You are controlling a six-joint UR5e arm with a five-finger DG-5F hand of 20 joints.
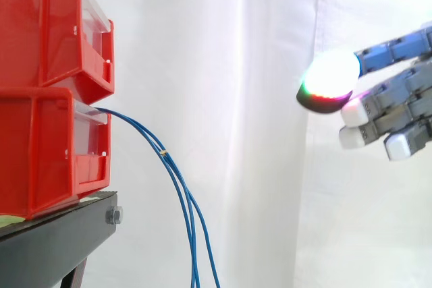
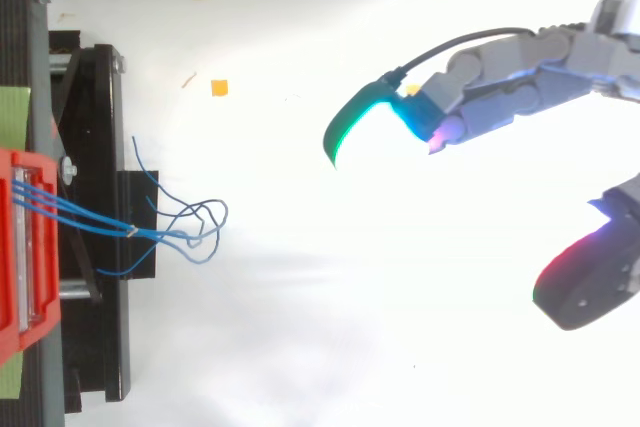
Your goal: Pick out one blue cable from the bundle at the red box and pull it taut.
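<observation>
1. The blue cables (image 1: pixel 177 187) are seen leaving the front opening of the lower red box (image 1: pixel 40 153), at the front edge of the black stand (image 1: pixel 54 241). They are gathered by a small tie (image 1: pixel 163 152) just beyond the box and hang slack past that edge.
2. No cable has been singled out and none is drawn taut. The whole task is judged to be left: approach, separating one strand, pinching it, pulling.
3. The hand (image 1: pixel 395 102) is held well apart from the bundle, its fingers extended and spread, nothing grasped.
4. Between the stand's edge and the hand, open room is seen before the white curtain (image 1: pixel 236 65). The upper red box (image 1: pixel 40 25) overhangs the opening, and the strands lie close together, so several might be caught.
</observation>
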